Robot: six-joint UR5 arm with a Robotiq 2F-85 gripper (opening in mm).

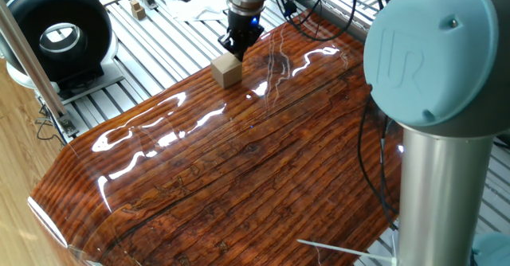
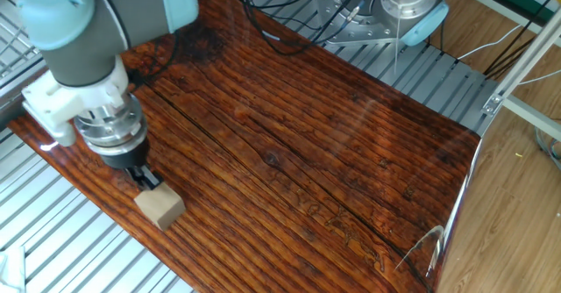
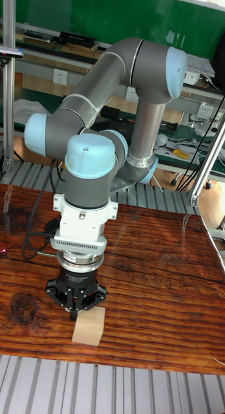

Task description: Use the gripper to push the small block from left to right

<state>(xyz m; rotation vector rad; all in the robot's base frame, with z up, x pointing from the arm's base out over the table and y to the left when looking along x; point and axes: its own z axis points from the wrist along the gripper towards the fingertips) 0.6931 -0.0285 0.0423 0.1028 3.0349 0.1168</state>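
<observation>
The small block (image 1: pixel 227 70), a plain tan wooden cube, rests on the glossy brown wooden board (image 1: pixel 239 162) close to the board's edge. It also shows as the block (image 2: pixel 159 208) and the block (image 3: pixel 88 325) in the two other views. My gripper (image 1: pixel 237 49) points down with its black fingers drawn together, and the tips touch the block's side. In the other fixed view the gripper (image 2: pixel 146 180) stands just up and left of the cube. In the tall view the gripper (image 3: pixel 75 312) sits at the cube's upper left corner. Nothing is held between the fingers.
Slatted metal table (image 1: pixel 159 51) surrounds the board. A black round device (image 1: pixel 56 31) and an aluminium post (image 1: pixel 28 51) stand to the left. A tiny wooden piece (image 1: pixel 138 9) lies on the slats. The arm's thick column (image 1: pixel 434 162) rises at the near right, with the robot base (image 2: pixel 403 3) at its foot.
</observation>
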